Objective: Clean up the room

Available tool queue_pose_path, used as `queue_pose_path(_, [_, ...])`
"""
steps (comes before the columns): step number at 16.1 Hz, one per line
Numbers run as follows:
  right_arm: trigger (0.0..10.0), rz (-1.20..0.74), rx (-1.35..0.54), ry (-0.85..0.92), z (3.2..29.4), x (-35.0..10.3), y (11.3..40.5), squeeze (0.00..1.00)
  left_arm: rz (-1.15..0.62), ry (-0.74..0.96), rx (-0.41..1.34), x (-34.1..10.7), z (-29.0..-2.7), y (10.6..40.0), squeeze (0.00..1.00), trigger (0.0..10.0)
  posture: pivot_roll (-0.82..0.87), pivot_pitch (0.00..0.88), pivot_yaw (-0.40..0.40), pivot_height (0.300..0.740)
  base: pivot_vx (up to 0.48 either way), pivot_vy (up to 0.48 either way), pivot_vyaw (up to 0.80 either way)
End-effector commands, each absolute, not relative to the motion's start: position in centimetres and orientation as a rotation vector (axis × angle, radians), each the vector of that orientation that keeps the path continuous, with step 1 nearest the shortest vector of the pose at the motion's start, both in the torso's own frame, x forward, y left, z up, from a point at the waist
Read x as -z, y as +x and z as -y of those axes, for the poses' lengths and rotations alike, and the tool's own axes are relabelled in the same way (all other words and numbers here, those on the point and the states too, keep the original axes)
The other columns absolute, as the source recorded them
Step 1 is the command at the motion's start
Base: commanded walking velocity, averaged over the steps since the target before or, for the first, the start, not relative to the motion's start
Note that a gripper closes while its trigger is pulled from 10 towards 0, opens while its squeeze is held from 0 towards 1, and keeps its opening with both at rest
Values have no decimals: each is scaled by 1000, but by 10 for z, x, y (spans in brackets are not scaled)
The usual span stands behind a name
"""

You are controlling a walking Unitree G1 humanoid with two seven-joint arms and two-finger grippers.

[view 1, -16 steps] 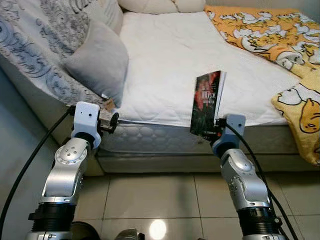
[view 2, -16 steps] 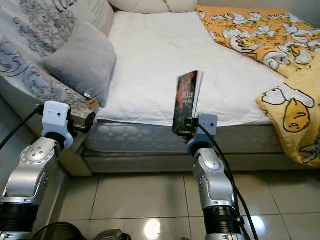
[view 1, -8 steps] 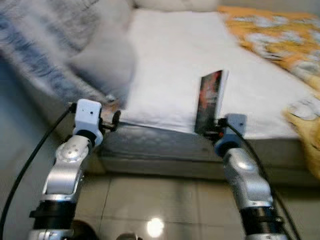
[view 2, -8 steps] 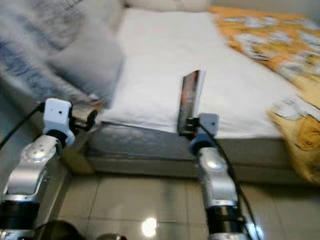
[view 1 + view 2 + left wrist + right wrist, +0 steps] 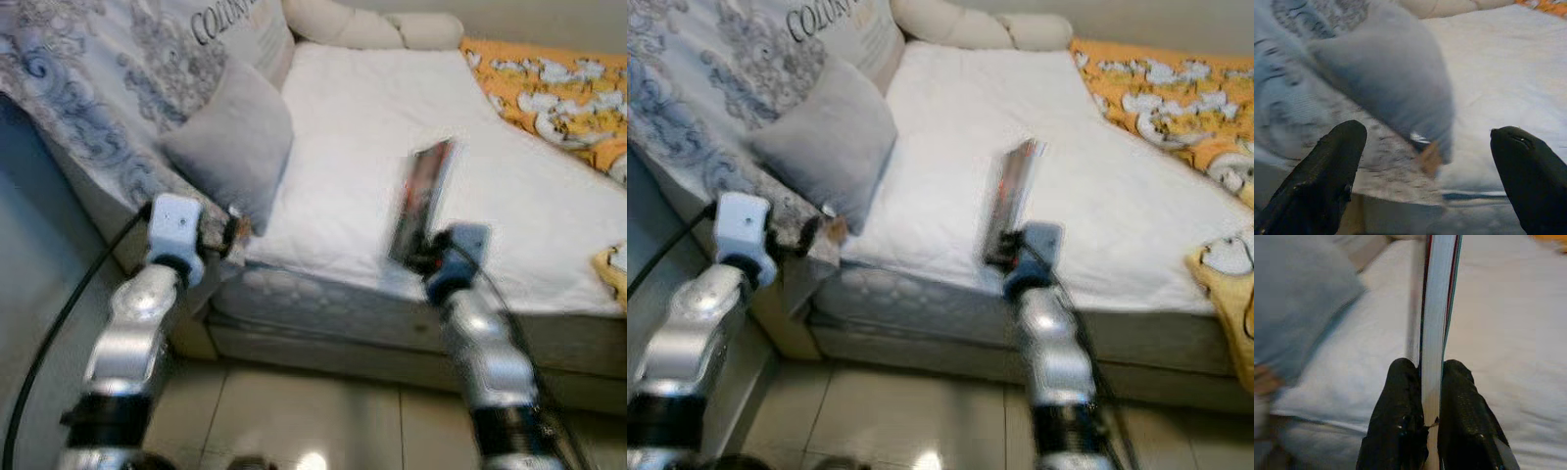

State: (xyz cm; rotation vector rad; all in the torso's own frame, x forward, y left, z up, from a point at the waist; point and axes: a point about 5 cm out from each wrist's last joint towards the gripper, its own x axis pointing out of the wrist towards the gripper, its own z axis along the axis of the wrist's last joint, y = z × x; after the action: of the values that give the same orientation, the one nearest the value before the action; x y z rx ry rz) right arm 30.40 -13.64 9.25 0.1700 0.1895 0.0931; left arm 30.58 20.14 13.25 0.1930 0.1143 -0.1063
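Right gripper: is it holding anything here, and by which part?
Yes. The right gripper is shut on a book, clamping its lower edge so that it stands upright above the jaws. The left gripper is open and holds nothing.

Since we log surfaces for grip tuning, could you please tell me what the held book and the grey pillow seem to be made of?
Book: paper, judging by its pale page edges, pinched in the right claw. Grey pillow: soft matte fabric, probably woven; blur hides its texture.

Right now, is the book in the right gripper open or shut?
Shut. The book stands on end between the right gripper's two fingers, which press its covers together around the page block.
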Motion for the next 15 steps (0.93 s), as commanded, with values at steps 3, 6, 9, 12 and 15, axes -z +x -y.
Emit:
queue_pose_path(3, [10000,-135,-93,148,141,-104,308,0,-101,190,120,-135,-196,307,0,10000,106,0,-4,740,347,0,0])
queue_pose_path(6, [10000,-138,-97,145,141,-103,307,0,-102,189,121,-134,-196,306,0,10000,107,0,-7,740,351,0,0])
queue_pose_path(9, [10000,-140,-101,141,140,-102,306,0,-102,189,124,-133,-195,306,0,10000,107,0,-6,740,366,0,0])
queue_pose_path(12, [10000,-140,-103,138,140,-101,305,0,-102,190,125,-132,-195,305,0,10000,107,0,-6,740,365,0,0])
queue_pose_path(15, [10000,-142,-107,133,139,-100,304,0,-103,190,125,-132,-195,305,0,10000,106,0,-5,740,373,0,0])
